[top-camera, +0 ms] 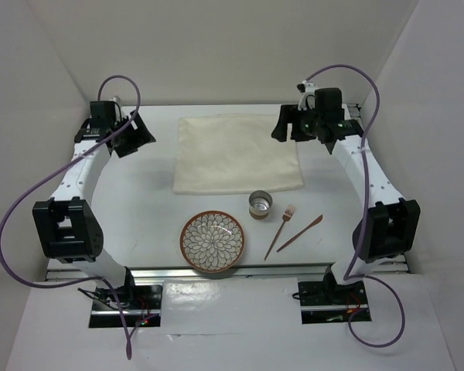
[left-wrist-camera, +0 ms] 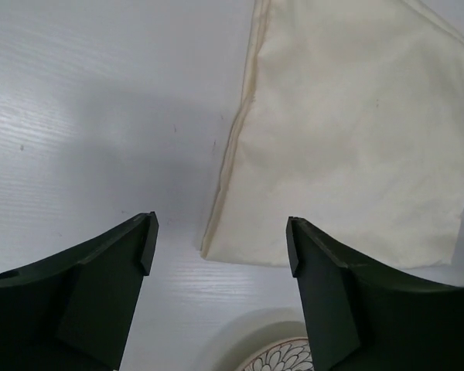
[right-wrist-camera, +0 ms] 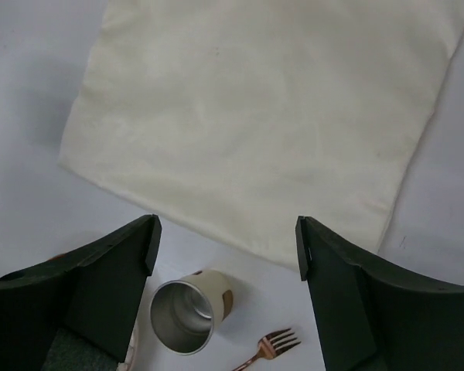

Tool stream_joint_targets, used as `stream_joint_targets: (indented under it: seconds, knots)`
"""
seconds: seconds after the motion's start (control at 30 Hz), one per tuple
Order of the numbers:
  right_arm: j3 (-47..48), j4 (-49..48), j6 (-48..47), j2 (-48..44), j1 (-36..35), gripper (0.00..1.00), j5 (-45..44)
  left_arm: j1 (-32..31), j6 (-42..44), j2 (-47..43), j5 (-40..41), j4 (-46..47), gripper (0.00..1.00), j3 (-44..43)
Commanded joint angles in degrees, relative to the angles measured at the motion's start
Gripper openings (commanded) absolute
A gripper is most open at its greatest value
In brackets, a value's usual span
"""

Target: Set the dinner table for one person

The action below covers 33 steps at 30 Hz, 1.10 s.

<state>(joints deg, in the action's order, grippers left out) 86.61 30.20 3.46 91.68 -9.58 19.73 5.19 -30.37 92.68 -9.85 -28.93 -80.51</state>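
left tool (top-camera: 136, 133) (left-wrist-camera: 220, 232): is hovering above the far left of the tabletop, jaws standing wide apart and released, gripping nothing; its wrist view is looking down on the cloth's left edge.
tabletop (top-camera: 139, 202): is lying flat and white beneath everything, spreading far beyond the cloth, with a metal rail running along its near edge by the arm bases.
cloth mat (top-camera: 238, 154) (left-wrist-camera: 348, 131) (right-wrist-camera: 255, 116): is lying flat, cream, at the middle of the tabletop, between the two tools.
patterned plate (top-camera: 212, 241) (left-wrist-camera: 282, 359): is sitting near the front edge, in front of the cloth and apart from it, showing a white petal pattern and a brown rim.
metal cup (top-camera: 260, 205) (right-wrist-camera: 184, 315): is standing upright, mouth up, just in front of the cloth's near right part.
fork (top-camera: 280, 230) (right-wrist-camera: 269, 346): is lying copper-coloured to the right of the plate, tines pointing away from the bases.
slim copper utensil (top-camera: 300, 233): is lying just right of the fork, angled the same way.
right tool (top-camera: 290, 124) (right-wrist-camera: 226, 236): is hovering over the cloth's far right corner, jaws spread and released, holding nothing.
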Motion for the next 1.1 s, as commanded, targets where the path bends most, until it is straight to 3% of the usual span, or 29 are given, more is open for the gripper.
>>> stream_joint_targets:
  seconds: [0.0, 0.03, 0.07, 0.1, 0.13, 0.17, 0.2, 0.23, 0.27, 0.3, 0.33, 0.37, 0.43, 0.53, 0.93, 1.03, 1.07]
  knots:
    - [0.1, 3.0, 8.8, -3.7, 1.0, 0.80, -3.9, 0.5, -1.3, -2.9, 1.2, -0.1, 0.83, -3.2]
    - [-0.5, 4.8, 10.8, -2.1, 2.5, 0.69, -3.4, 0.5, -1.3, -1.7, -0.9, -0.8, 0.67, -2.7]
    - [-1.3, 5.7, 12.6, -1.3, 3.4, 0.39, -2.9, 0.5, -2.0, -0.9, -2.4, -1.6, 0.59, -1.8]
    - [-1.8, 6.6, 16.2, -0.5, 4.5, 0.25, -2.9, 0.5, -2.0, 0.1, -6.5, -1.6, 0.53, -0.4]
    - [-3.7, 7.4, 18.0, 1.1, 7.2, 0.09, -2.0, -0.1, -2.5, 2.5, -8.1, -2.3, 0.53, 0.3]
    - [-4.9, 7.9, 19.4, 1.7, 8.7, 0.01, -0.8, -0.7, -3.1, 3.6, -8.7, -3.3, 0.57, 1.0]
    - [-6.3, 7.9, 20.6, 1.7, 10.4, 0.00, 0.3, -1.6, -3.6, 4.5, -8.7, -3.3, 0.63, 1.8]
    - [-7.8, 7.4, 23.3, 2.5, 11.9, 0.00, 1.9, -2.5, -3.6, 5.3, -8.7, -3.3, 0.70, 3.7]
    - [-11.7, 5.1, 24.3, 2.5, 15.2, 0.07, 3.5, -4.5, -4.4, 6.6, -8.7, -3.3, 0.78, 4.6]
    - [-13.6, 3.7, 25.3, 1.9, 16.5, 0.18, 5.0, -5.2, -5.0, 7.4, -7.7, -2.8, 0.91, 5.3]
    - [-15.4, 2.3, 26.9, 1.9, 17.7, 0.34, 6.6, -5.2, -5.5, 8.2, -7.7, -2.8, 0.93, 5.8]
    - [-18.2, 0.3, 27.7, 1.4, 18.5, 0.65, 7.7, -5.9, -6.1, 9.0, -7.7, -1.9, 0.95, 6.3]
    - [-19.7, -0.3, 28.9, 1.4, 19.1, 0.75, 7.7, -5.9, -6.6, 11.4, -8.3, -1.4, 0.95, 7.0]
    - [-21.6, -1.5, 29.4, 4.1, 19.1, 0.75, 7.0, -6.5, -7.2, 13.2, -8.3, 0.1, 0.94, 7.0]
    - [-25.0, -10.4, 35.6, 12.0, 17.9, 0.72, 7.4, -7.1, -9.0, 21.1, -6.5, 1.9, 0.72, 4.7]
    - [-25.0, -10.9, 36.2, 13.6, 16.7, 0.68, 7.4, -7.1, -9.7, 21.7, -7.2, 3.1, 0.58, 4.7]
    - [-25.0, -10.9, 36.2, 14.2, 16.7, 0.66, 6.9, -7.1, -9.7, 21.7, -7.2, 3.1, 0.46, 4.2]
